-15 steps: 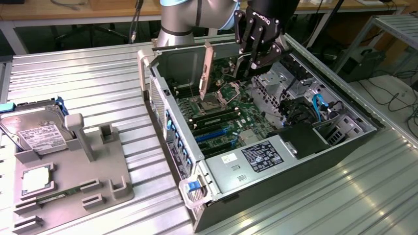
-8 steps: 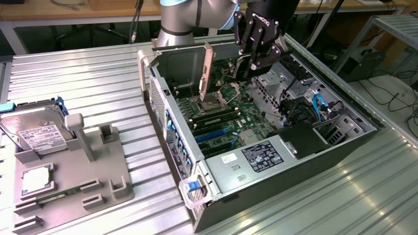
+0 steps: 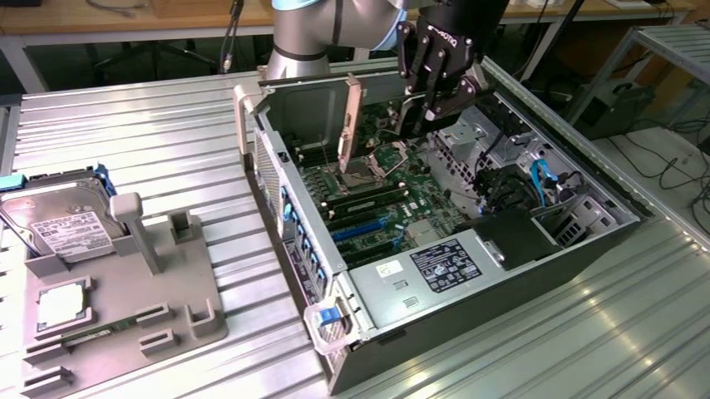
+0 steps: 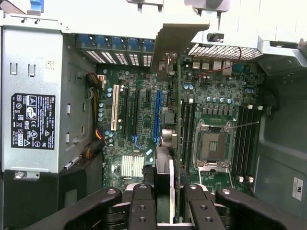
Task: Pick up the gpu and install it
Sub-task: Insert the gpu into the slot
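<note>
My gripper (image 3: 428, 115) hangs over the open computer case (image 3: 577, 229), shut on the gpu (image 3: 351, 125). The gpu is a thin card held on edge, with its long metal bracket toward the case's rear wall. In the wrist view the gpu (image 4: 168, 167) runs edge-on from between my two black fingers (image 4: 142, 203) out to its silver bracket (image 4: 184, 28). It hovers above the motherboard (image 4: 139, 124), between the blue expansion slot (image 4: 157, 115) and the memory slots beside the processor socket (image 4: 211, 143). I cannot tell whether its lower edge touches the board.
A grey parts holder (image 3: 166, 283) lies on the ribbed metal table at the exterior view's left, carrying a silver hard drive (image 3: 56, 220), a processor (image 3: 61, 301) and a memory stick (image 3: 83, 337). The power supply (image 3: 444, 266) and drive cage with cables (image 3: 533, 179) crowd the case.
</note>
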`<state>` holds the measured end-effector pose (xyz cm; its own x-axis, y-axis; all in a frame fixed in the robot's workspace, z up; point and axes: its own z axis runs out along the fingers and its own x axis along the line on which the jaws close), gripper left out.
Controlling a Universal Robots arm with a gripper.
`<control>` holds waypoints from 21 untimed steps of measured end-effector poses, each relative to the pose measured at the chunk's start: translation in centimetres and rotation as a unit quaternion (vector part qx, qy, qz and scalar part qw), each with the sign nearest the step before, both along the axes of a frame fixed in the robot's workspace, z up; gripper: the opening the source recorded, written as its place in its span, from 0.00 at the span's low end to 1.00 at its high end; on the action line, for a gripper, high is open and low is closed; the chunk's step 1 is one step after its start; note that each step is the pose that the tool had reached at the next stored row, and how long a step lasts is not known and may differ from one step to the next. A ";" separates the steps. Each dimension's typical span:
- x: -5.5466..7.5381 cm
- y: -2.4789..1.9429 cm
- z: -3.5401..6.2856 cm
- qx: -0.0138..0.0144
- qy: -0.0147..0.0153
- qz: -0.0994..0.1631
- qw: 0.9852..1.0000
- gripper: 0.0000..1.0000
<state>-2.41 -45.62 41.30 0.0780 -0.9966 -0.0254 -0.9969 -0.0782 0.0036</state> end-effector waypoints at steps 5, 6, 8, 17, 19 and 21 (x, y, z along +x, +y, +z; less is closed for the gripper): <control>0.0 0.00 -0.15 0.000 0.000 0.000 1.000 0.28; 0.0 0.00 -0.19 0.000 0.000 0.000 1.000 0.28; 0.0 0.00 -0.26 0.000 0.000 0.001 1.000 0.28; 0.0 0.00 -0.53 0.000 0.000 0.001 1.000 0.28; 0.0 0.00 -0.60 0.000 0.000 0.001 1.000 0.28; 0.0 0.00 -0.68 0.000 0.000 0.001 1.000 0.28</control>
<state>-2.41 -45.62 40.63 0.0807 -0.9964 -0.0254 -0.9967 -0.0809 0.0036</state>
